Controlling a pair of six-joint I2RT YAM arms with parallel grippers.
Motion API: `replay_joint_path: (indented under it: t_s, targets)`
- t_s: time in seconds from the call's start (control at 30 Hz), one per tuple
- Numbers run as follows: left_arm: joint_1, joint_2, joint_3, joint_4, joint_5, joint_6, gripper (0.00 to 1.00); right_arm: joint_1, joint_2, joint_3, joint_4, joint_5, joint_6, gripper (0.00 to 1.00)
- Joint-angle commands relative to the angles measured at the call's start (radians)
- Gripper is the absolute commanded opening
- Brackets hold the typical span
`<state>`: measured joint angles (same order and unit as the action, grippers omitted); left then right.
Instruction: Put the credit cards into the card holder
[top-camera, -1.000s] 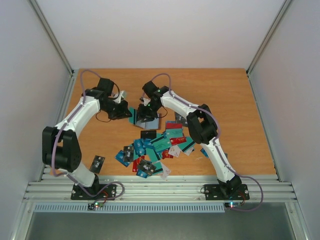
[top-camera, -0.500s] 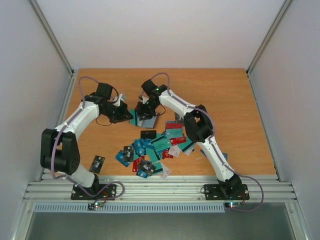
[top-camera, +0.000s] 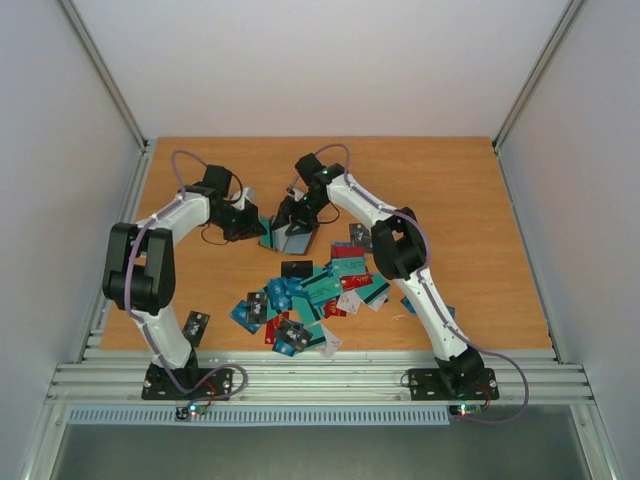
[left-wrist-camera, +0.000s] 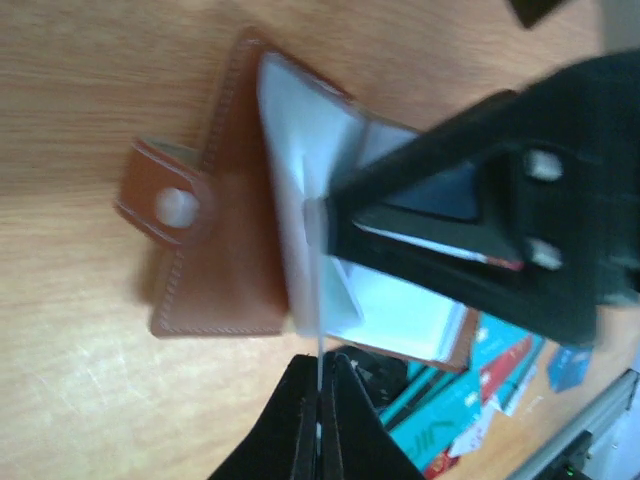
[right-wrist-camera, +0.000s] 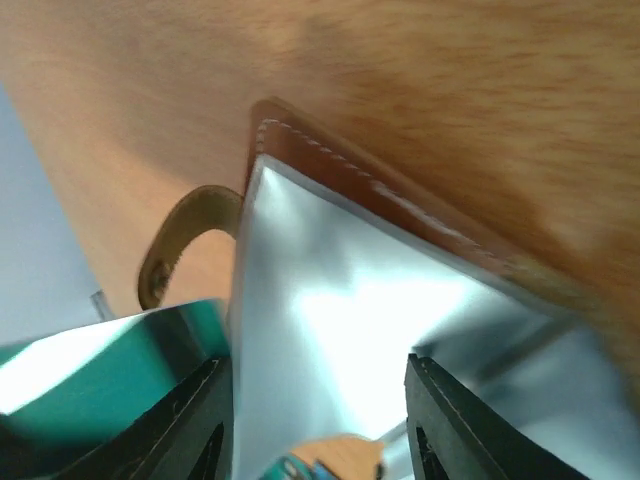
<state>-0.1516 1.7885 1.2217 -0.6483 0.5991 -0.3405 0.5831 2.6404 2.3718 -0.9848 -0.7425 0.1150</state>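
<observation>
- The holder (top-camera: 292, 238) lies open on the table (top-camera: 470, 220), beyond the pile of cards (top-camera: 310, 292) and between the two grippers.
- The left gripper (left-wrist-camera: 320, 425) is shut tight on a teal card and holds it edge-on at the sleeves of the holder.
- The right gripper (right-wrist-camera: 315, 365) hangs right over the sleeves with its jaws partly apart. I see nothing pinched between them.
- The teal card (right-wrist-camera: 100, 385) shows at the sleeve's edge. I cannot tell whether it is seated in a pocket.
- Most of the work seems left: the pile is large and overlapping near the arms, and a black card (top-camera: 195, 325) lies alone by the left base.
- At best one card or a few are in, so the task looks to be at an early stage.
</observation>
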Motion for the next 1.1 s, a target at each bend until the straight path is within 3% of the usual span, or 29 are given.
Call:
replay_joint_path:
  t_s: [0.0,0.2,0.57,0.83,1.07]
  targets:
    - [-0.005,0.067,0.024,0.021,-0.058,0.023,0.0,0.025,0.0,0.053,0.049,-0.131,0.028,0.49]
    - [0.011,0.058,-0.005,0.02,-0.078,0.033,0.0,0.016,0.029,0.084,0.085,-0.179,0.076,0.54]
    - [0.024,0.027,-0.126,0.085,-0.051,-0.04,0.0,-0.035,0.059,0.122,0.046,-0.091,0.087,0.52]
    - [0.023,-0.134,-0.243,0.115,-0.031,-0.115,0.0,-0.038,0.092,0.13,0.062,-0.103,0.086,0.5]
    - [0.023,-0.301,-0.139,-0.005,-0.022,-0.015,0.01,-0.029,0.137,0.132,0.086,-0.153,0.075,0.5]
